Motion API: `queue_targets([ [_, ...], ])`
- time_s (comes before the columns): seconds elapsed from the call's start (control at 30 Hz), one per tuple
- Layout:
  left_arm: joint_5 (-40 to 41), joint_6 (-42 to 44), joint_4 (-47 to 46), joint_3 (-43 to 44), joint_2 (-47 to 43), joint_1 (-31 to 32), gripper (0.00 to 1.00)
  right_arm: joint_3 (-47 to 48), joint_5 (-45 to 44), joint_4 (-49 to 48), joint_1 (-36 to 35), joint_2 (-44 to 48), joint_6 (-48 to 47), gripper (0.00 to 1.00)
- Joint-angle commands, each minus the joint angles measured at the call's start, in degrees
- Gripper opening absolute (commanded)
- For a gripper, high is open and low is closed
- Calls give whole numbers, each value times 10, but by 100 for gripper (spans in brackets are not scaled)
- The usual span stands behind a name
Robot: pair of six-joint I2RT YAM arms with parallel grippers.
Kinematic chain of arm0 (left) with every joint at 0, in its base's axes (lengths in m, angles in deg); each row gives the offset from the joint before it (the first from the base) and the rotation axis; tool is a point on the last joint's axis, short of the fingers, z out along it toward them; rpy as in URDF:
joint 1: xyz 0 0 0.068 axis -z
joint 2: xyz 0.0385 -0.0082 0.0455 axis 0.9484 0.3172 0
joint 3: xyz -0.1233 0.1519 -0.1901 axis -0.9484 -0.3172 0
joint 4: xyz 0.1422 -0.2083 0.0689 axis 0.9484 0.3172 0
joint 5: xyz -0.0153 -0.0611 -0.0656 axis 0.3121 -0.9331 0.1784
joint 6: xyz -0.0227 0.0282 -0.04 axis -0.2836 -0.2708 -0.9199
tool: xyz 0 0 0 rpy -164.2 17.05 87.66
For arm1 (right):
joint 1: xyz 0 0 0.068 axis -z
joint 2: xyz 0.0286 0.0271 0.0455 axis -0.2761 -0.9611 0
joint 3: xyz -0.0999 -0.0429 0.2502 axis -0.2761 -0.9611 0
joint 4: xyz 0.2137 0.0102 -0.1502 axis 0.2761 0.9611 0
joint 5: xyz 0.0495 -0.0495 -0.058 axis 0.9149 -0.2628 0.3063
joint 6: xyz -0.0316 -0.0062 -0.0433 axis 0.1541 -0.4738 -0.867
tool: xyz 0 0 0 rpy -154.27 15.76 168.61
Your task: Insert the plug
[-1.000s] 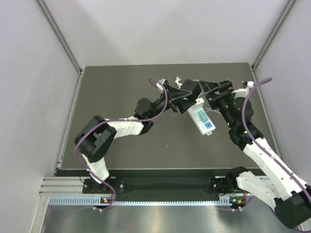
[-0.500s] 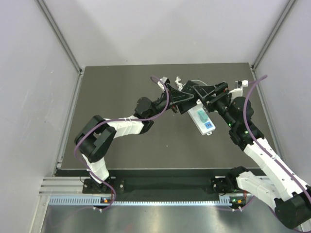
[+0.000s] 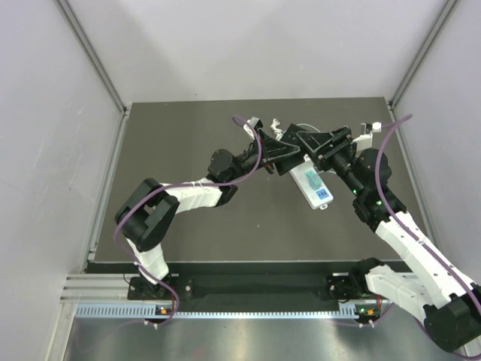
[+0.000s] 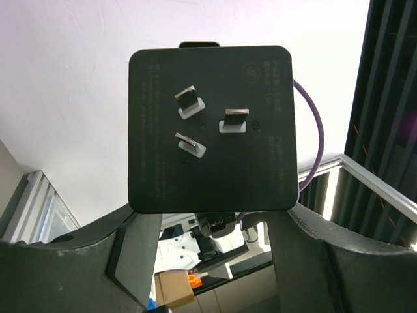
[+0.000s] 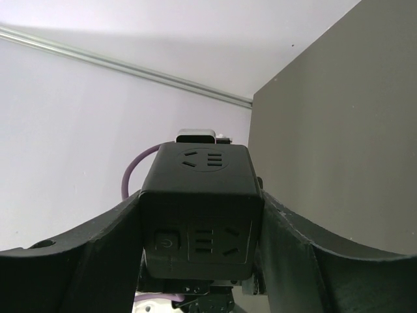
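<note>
The plug (image 4: pixel 212 130) is a black cube with three metal prongs (image 4: pixel 208 122) on the face turned to the left wrist camera. My left gripper (image 4: pixel 214 218) is shut on its sides. The right wrist view shows the same cube (image 5: pixel 202 195) from its socket faces, with a power button (image 5: pixel 167 242). My right gripper (image 5: pixel 199 225) is shut on it, both fingers (image 5: pixel 111 231) pressing its flanks. From above, the two grippers meet nose to nose over the back of the table, left (image 3: pixel 284 154) and right (image 3: pixel 319 143), the plug (image 3: pixel 303 141) between them. A white socket block (image 3: pixel 313 186) with a blue label lies just below them.
The dark table mat (image 3: pixel 188 218) is bordered by grey walls left, right and behind. A purple cable (image 3: pixel 252 139) loops off the left wrist, another (image 3: pixel 391 139) off the right. Small white parts (image 3: pixel 274 124) lie behind the grippers.
My right gripper moved left onto the plug and its jaws narrowed around it. The left gripper kept its hold and barely shifted.
</note>
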Motion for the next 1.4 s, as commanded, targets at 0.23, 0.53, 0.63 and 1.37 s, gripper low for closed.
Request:
queue_targets([
  [0.23, -32, 29, -62, 1, -44, -11, 42, 24, 40, 35, -3, 5, -71, 0],
  [0.53, -26, 90, 38, -64, -117, -21, 79, 145, 79, 83, 35, -57, -205, 0],
  [0.63, -25, 100, 71, -85, -135, -22, 81, 185, 102, 108, 48, -85, -238, 0],
  [1.37, 256, 816, 1078, 173, -341, -84, 98, 787, 29, 684, 70, -601, -791, 0],
])
